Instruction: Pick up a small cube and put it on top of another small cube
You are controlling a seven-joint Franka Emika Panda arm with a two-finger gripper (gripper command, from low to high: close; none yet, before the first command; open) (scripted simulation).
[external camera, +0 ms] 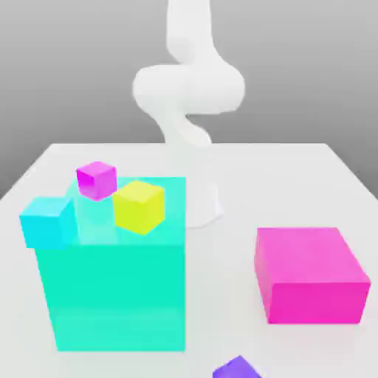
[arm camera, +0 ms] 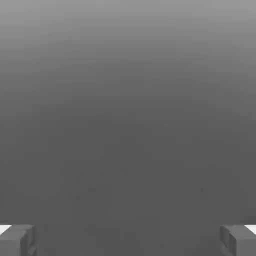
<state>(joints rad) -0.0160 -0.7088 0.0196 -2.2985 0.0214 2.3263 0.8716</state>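
Observation:
A small yellow cube (external camera: 138, 207) appears to rest on top of a large teal block (external camera: 118, 295). A small magenta cube (external camera: 97, 180) is at that block's far edge. A small cyan cube (external camera: 48, 221) overlaps its upper corner on the exterior view's left; I cannot tell whether either of these two touches the block. A small purple cube (external camera: 238, 368) lies at the near edge of the white table (external camera: 280, 177). The white arm (external camera: 188, 81) rises from the far part of the table top. In the hand view my gripper (arm camera: 128, 241) is open, its grey fingertips (arm camera: 17, 241) far apart, with plain grey background between them.
A large pink block (external camera: 310, 277) sits on the table at the exterior view's right. The arm's base (external camera: 203, 210) stands just behind the teal block.

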